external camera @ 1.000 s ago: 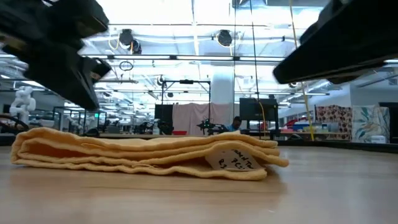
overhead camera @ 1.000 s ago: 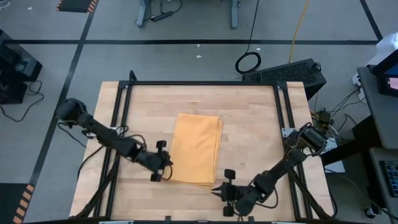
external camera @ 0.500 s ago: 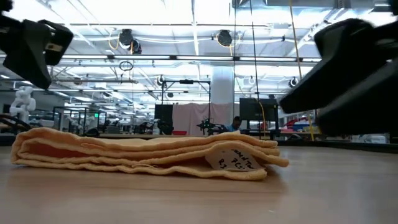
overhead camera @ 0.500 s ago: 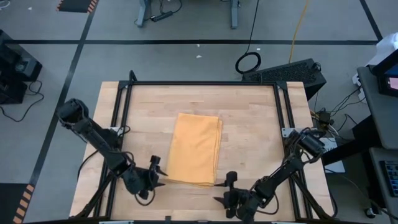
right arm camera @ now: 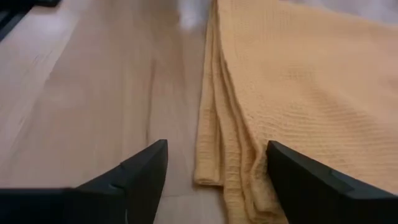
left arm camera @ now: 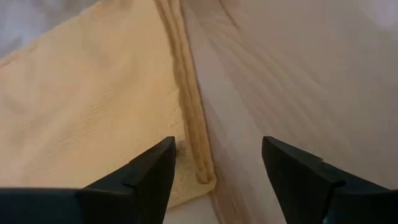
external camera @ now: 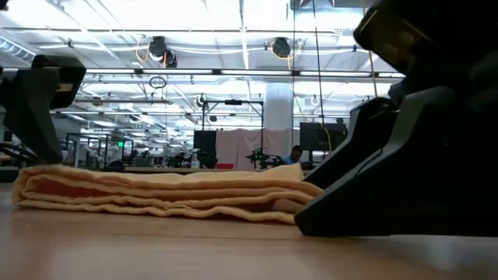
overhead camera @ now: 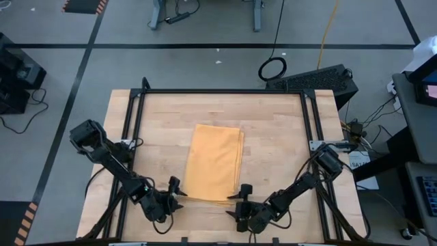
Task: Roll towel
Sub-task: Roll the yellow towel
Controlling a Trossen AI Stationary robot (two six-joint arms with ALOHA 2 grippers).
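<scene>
The mustard-yellow towel [overhead camera: 215, 162] lies folded in several layers, flat on the wooden table, its long side running near to far. My left gripper [overhead camera: 176, 195] is open at the towel's near left corner [left arm camera: 208, 179], which shows between its two fingers. My right gripper [overhead camera: 239, 199] is open at the towel's near right corner [right arm camera: 210, 179], a finger on either side. In the low view the right gripper [external camera: 373, 194] is down at the table and hides the towel's right end; the left gripper [external camera: 39, 109] stands at the left end.
A black frame [overhead camera: 225, 92] rims the tabletop on its far, left and right sides. Bare wood [overhead camera: 280, 137] lies on either side of the towel and beyond it. The table's near edge runs just behind both grippers.
Both grippers have opened. The left one has drawn back from the towel's left edge toward the table's near edge and now faces the near left corner. The right one has come down to the table at the near right corner. The towel has not moved.
</scene>
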